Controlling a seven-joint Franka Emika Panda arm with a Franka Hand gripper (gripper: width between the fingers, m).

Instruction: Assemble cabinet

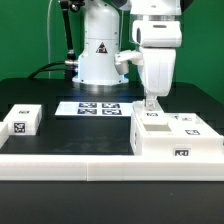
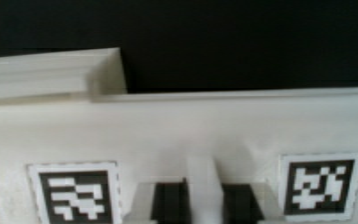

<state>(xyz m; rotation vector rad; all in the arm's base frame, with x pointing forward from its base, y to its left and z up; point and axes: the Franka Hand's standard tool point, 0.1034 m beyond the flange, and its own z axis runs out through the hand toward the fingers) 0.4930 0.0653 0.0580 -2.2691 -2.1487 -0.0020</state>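
Note:
The cabinet [image 1: 176, 136] is a big white box with square tags, standing at the exterior view's right against the front rail. My gripper [image 1: 150, 103] holds a ridge at the far left of its top. In the wrist view the cabinet's white face [image 2: 211, 125] fills the lower part of the frame, with one tag [image 2: 75, 195] on one side and another [image 2: 318, 185] on the other. My gripper [image 2: 206, 200] has its dark fingers [image 2: 167, 203] close together with a thin white ridge of the cabinet between them. A small white tagged block [image 1: 22, 121] lies far off at the left.
The marker board [image 1: 98, 107] lies flat on the black table in front of the robot base [image 1: 97, 60]. A long white rail [image 1: 80, 165] edges the table's front. Another white surface [image 2: 43, 75] shows beyond the cabinet in the wrist view.

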